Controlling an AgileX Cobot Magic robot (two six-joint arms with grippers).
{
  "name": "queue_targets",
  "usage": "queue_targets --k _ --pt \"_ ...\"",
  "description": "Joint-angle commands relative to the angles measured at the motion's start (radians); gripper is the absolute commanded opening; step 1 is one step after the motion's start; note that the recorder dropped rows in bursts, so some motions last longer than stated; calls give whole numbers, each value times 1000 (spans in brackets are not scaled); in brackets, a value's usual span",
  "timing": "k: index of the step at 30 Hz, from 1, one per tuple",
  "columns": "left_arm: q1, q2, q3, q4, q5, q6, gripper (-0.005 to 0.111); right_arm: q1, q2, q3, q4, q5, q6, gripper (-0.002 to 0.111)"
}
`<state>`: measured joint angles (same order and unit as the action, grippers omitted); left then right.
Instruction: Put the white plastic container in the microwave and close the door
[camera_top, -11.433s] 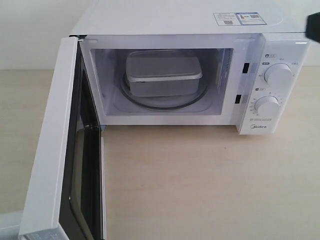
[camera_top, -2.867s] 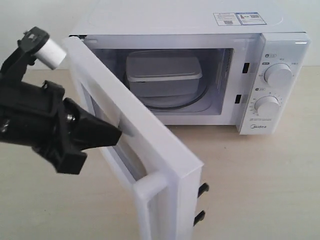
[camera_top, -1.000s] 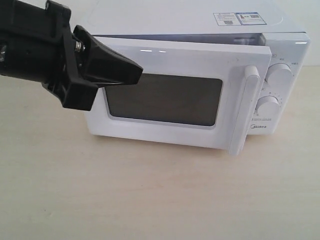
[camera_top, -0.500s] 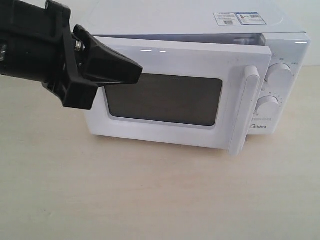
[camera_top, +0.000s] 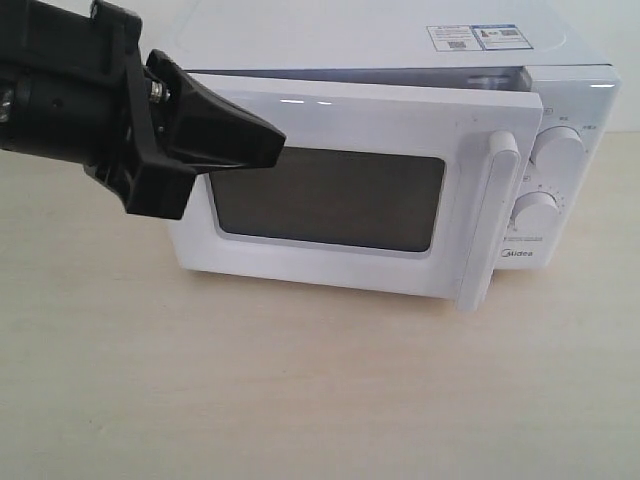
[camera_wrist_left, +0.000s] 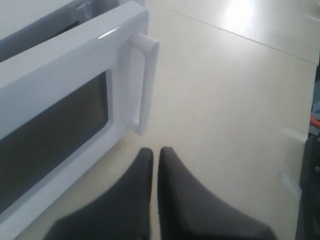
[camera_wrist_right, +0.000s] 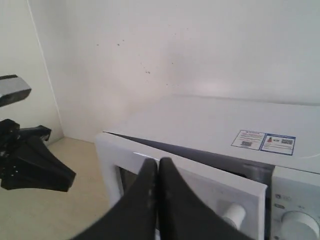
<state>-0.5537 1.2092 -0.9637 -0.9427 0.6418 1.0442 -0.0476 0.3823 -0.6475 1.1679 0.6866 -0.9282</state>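
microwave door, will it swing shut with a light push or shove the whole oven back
Probably swings easily: the door looks rigid, hinged at one side and only slightly ajar. The microwave is squat and wide, so unlikely to tip; a firm latching push might slide it.

Only readable text: the Midea logo on the microwave control panel, just under the lower knob. Two stickers on the microwave top, print too small for me to read, also from my right wrist. Tiny marks around the lower knob and upper knob are illegible.
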Motion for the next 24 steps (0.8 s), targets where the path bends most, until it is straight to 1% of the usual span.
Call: queue_targets --k 1,4,7,9,11,14,19,21,24 --pt "-6 -5 -9 -11 4 -5 4 0 84 -97 24 72 9 0" --pt "-6 -5 -9 -11 2 -5 4 0 183 -210 -17 119 61 0" --pt "-6 -5 -9 -11 11 -5 4 0 291 -316 -181 193 193 0" --pt "-6 -5 -9 -11 13 -5 4 0 347 -332 -283 221 293 0" --pt "-6 -5 -9 -11 3 -5 4 0 384 -307 -315 222 318 0" --pt "-6 -5 -9 -11 -5 -5 4 0 419 -243 -299 205 318 0" --pt "-6 -5 -9 -11 -5 -5 4 7 480 -139 -128 163 188 0" --pt "-6 -5 -9 -11 -1 -5 4 41 526 -133 -110 157 167 0" --pt "-6 -5 -9 -11 -1 -5 4 135 601 -133 -112 87 157 0"
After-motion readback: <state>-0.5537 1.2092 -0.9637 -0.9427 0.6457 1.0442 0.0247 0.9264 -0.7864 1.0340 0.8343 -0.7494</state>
